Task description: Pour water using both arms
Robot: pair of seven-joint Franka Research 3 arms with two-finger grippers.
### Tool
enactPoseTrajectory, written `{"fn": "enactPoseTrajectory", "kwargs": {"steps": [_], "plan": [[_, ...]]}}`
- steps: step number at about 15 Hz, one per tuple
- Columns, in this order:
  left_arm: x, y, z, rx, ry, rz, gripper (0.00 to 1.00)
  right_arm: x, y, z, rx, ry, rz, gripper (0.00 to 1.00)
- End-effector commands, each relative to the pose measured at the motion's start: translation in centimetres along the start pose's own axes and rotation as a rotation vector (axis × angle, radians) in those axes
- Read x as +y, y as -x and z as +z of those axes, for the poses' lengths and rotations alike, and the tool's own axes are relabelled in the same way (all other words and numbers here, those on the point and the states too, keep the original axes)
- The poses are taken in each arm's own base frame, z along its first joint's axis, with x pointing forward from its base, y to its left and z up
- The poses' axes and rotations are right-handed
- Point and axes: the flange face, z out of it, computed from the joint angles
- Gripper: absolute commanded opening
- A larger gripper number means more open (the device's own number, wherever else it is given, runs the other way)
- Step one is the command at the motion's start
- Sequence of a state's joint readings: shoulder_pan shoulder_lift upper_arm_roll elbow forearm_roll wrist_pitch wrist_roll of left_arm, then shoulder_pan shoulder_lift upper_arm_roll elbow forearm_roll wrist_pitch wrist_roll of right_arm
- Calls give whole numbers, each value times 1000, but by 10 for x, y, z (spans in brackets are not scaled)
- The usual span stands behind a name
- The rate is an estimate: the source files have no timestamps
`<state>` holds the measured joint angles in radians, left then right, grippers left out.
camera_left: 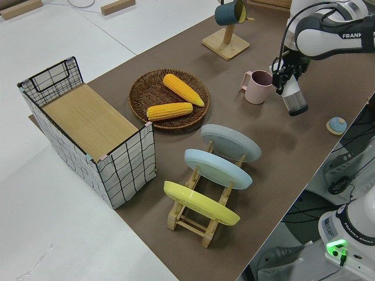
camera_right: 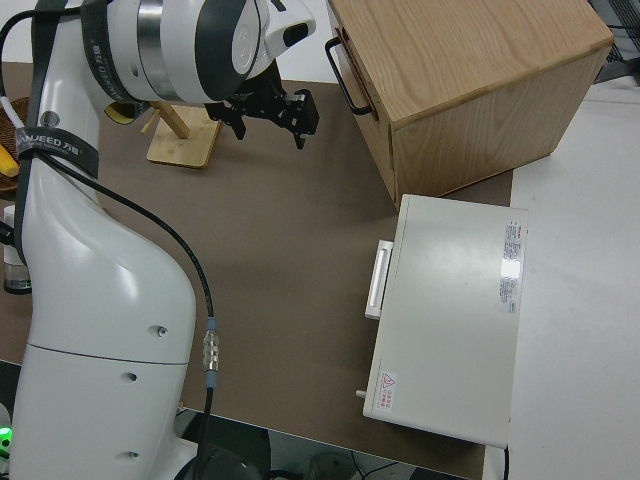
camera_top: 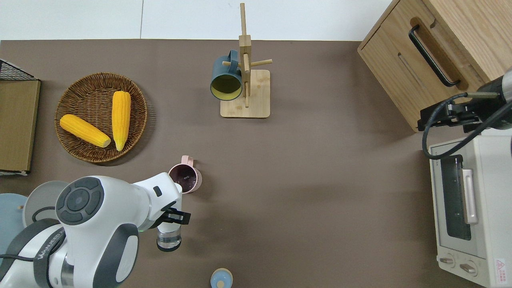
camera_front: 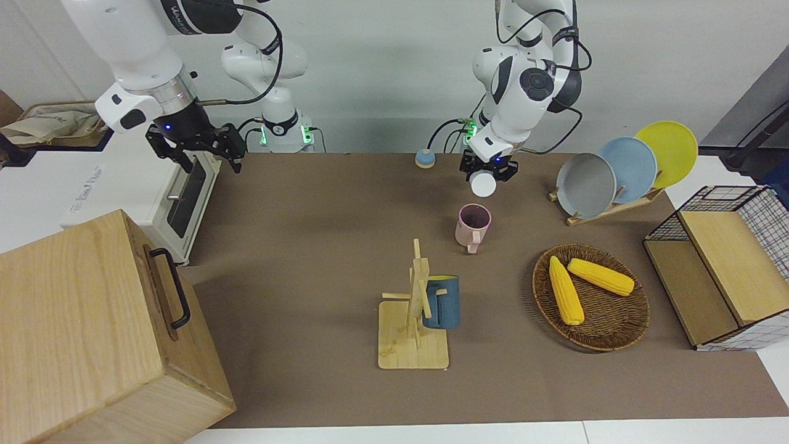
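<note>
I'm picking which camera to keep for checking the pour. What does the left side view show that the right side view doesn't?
Only the left side view fully shows the left pincer holding a clear bottle beside the pink mug, plus the corn basket and plate rack. Only the right side view shows the right pincer, open, the toaster oven and the wooden box. Both show the mug stand.

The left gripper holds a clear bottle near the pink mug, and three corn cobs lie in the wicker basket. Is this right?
Not quite. The wicker basket holds two corn cobs, not three, as the overhead view shows. The rest stands: the left gripper holds the clear bottle near the pink mug.
</note>
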<state>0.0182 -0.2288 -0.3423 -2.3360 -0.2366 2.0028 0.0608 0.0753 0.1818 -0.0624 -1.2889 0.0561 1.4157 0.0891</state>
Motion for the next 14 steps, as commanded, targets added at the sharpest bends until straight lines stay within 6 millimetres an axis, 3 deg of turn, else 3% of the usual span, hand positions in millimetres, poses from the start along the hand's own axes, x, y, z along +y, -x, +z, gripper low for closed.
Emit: {"fn": "enactPoseTrajectory", "kwargs": {"steps": [1, 8, 14], "plan": [[-1, -3, -20, -7, -14, -8, 0, 2, 6, -1, -1, -12, -14, 994], [0, -21, -27, -83, -32, -25, 0, 2, 6, -2, 1, -12, -16, 994], [-1, -22, -25, -95, -31, -26, 0, 2, 6, -1, -1, -12, -14, 994]]}}
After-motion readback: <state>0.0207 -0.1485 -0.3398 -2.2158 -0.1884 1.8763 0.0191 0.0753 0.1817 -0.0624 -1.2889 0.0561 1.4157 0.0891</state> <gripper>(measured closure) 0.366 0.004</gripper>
